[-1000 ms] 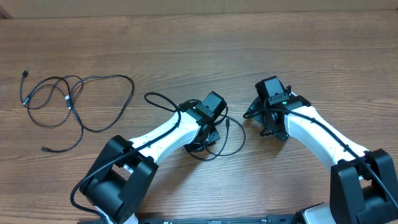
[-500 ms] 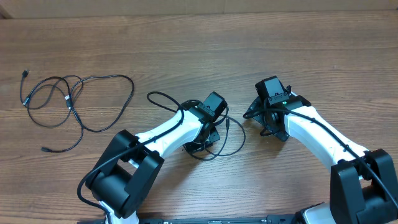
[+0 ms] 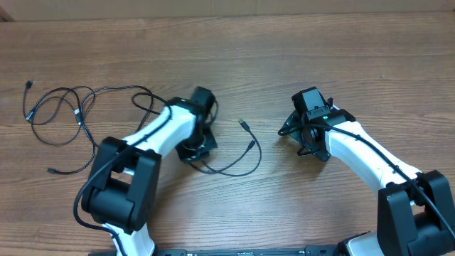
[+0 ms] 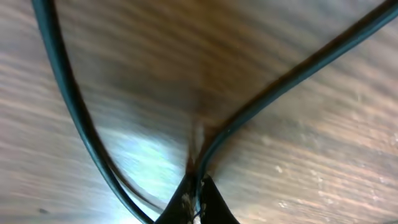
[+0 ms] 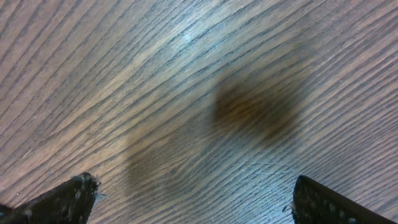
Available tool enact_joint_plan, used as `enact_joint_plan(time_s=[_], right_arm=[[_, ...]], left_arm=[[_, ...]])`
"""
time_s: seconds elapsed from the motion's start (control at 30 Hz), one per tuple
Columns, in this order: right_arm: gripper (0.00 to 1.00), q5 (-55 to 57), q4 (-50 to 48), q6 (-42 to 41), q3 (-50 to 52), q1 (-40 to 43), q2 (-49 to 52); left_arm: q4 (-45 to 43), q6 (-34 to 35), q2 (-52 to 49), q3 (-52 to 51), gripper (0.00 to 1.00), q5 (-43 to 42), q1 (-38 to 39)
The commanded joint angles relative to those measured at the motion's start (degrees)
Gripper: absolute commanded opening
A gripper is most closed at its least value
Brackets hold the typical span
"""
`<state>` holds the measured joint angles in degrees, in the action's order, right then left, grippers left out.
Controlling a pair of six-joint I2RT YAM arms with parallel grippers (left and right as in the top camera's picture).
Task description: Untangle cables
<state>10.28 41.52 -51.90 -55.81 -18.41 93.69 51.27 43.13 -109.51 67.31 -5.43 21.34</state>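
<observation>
Your left gripper (image 4: 194,202) pinching thin glossy black cable (image 4: 280,84); your right gripper (image 5: 193,202) jaws spread wide over grained wooden table (image 5: 186,62).

A brown wood-grain table (image 3: 355,64) fills the view, its surface faintly glossy.

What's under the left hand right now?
The left hand is shut on a black cable just above the table. Two strands leave the pinch, and both end in plugs. From overhead the arm covers the pinch, so anything else beneath is hidden.
</observation>
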Motion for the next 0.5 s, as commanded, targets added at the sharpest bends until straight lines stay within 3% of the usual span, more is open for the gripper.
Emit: enact_joint_plan(time_s=[0.0, 0.17, 0.43, 0.47], right_arm=[[1.00, -0.09, -0.26, -0.42, 0.31, 0.17, -0.87], [1.00, -0.09, -0.26, -0.42, 0.31, 0.17, -0.87], [1.00, -0.09, -0.26, -0.42, 0.33, 0.17, -0.87], [1.00, -0.09, -0.26, -0.42, 0.31, 0.17, -0.87]], left_arm=[[-0.24, -6.86, -2.05, 1.95, 0.04, -1.77, -2.38], [2.86, -11.67, -2.05, 6.32, 0.06, -9.07, -4.63], [17.57, -13.31, -2.01, 18.08, 0.04, -8.13, -5.60], [18.40, -13.33, -2.01, 18.67, 0.09, -8.44, -5.53]])
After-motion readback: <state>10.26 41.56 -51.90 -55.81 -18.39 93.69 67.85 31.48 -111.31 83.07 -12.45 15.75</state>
